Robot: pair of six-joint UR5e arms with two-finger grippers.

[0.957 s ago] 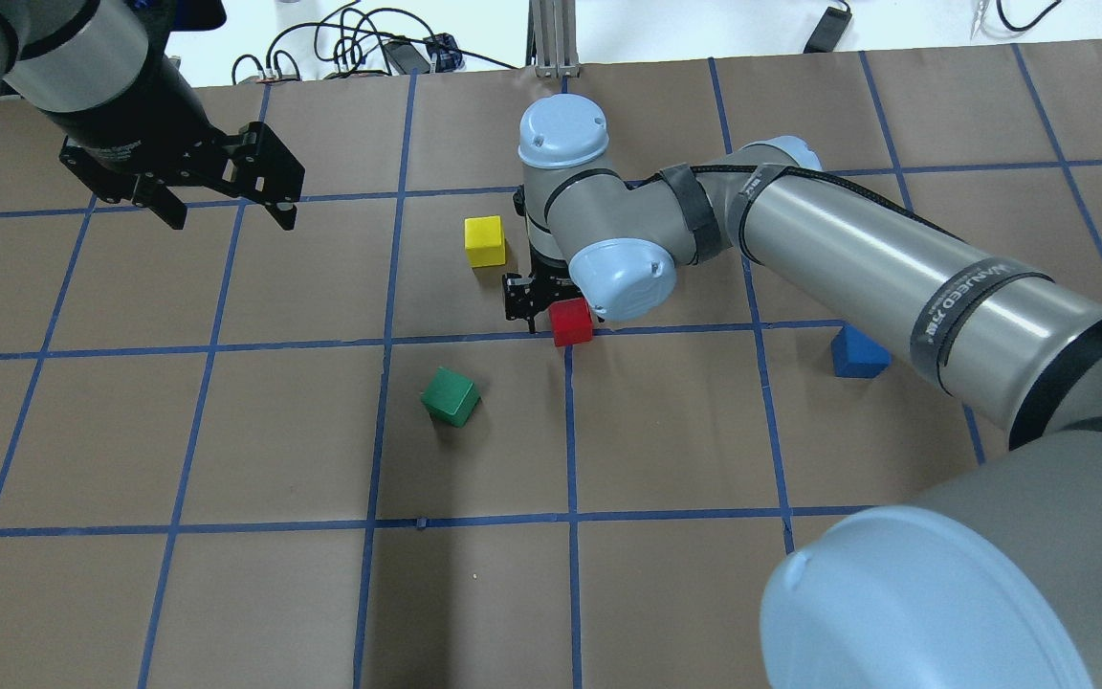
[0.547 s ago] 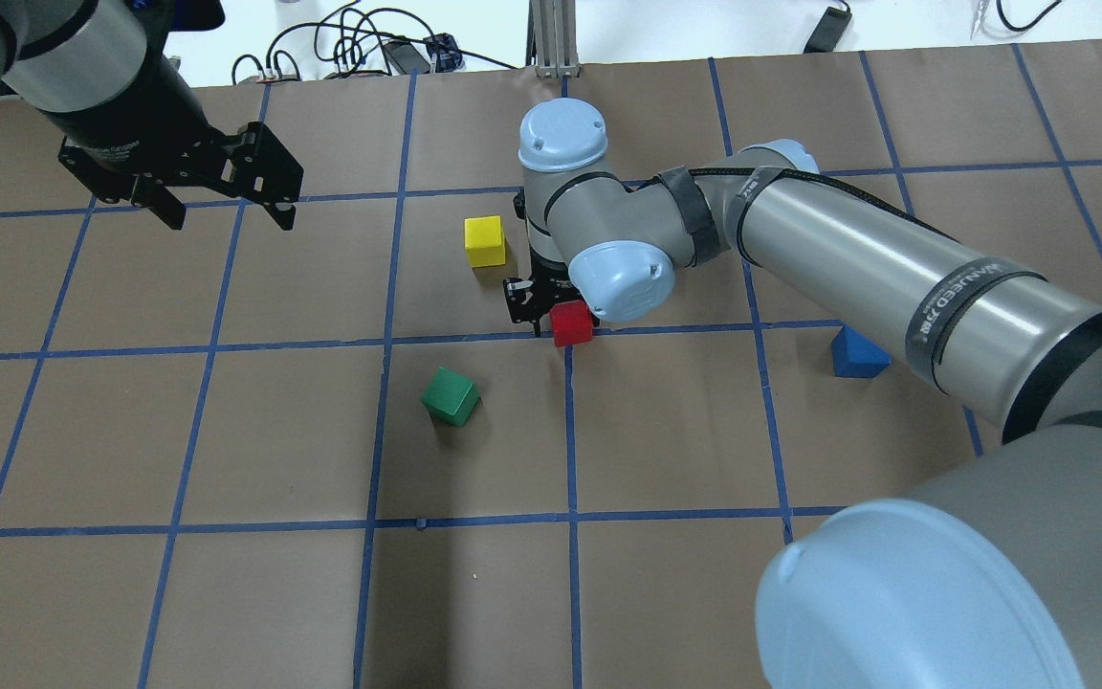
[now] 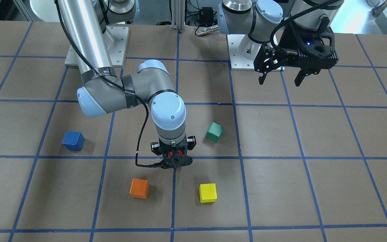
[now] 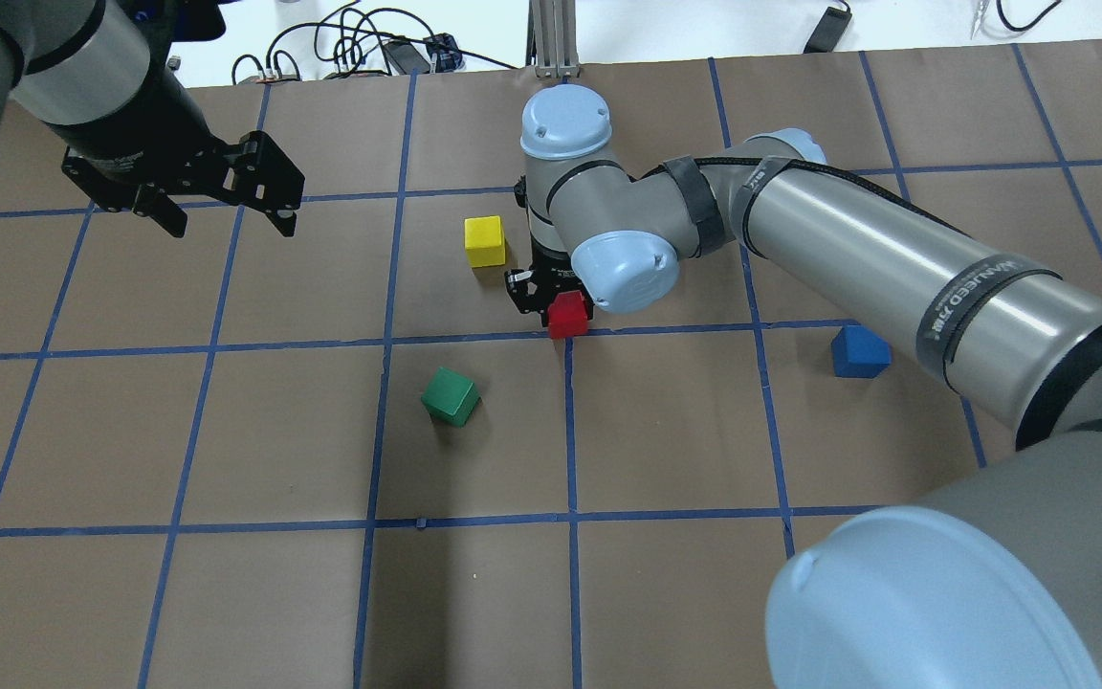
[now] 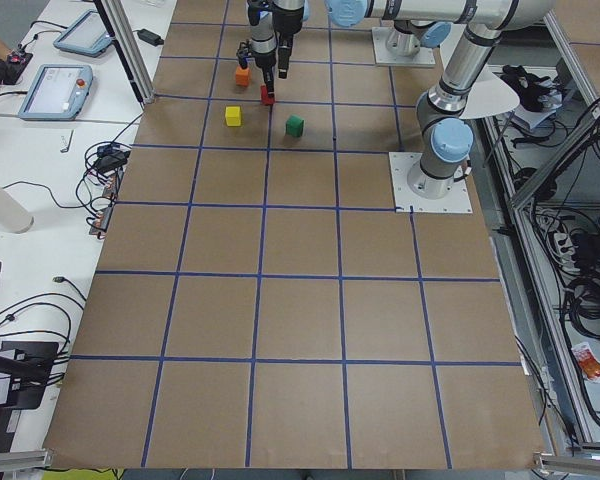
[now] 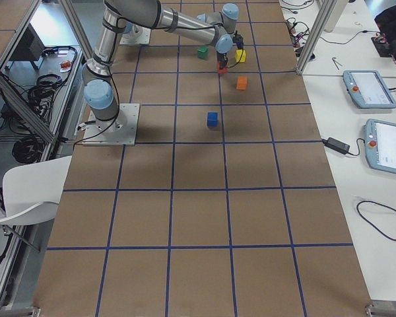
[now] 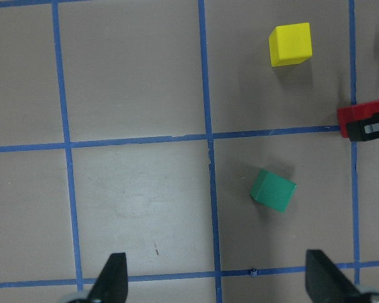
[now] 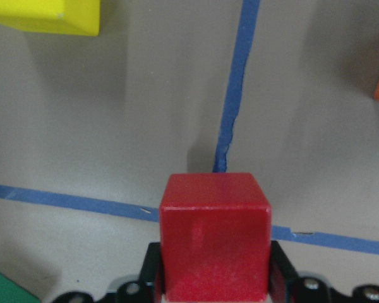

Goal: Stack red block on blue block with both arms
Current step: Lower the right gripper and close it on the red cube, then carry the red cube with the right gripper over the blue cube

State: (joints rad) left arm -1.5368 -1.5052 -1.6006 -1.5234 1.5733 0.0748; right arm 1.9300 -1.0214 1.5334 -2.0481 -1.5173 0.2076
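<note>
Near the table's [image 4: 226, 593] centre, my right gripper [image 3: 175, 160] points straight down and is clenched on the red block [image 8: 215, 237]. Its two fingers [image 8: 281, 271] press the cube's opposite side faces, and the jaws stand only one cube-width apart. The red block sits over a crossing of blue tape lines; I cannot tell whether its underside touches the paper. My left gripper [image 4: 229, 220] hangs above the table on my left side, released, with its fingers spread wide and clear of every cube. Cube count is five, one per colour. The red block is in my right gripper. The blue block [image 4: 859, 352] rests alone on the table, well apart from the red block, on my right side beside the right forearm. One green block [image 4: 451, 396], tilted to the grid, lies near the red block. One yellow block [image 4: 485, 240] and one orange block [image 3: 139, 188] lie beyond it.
</note>
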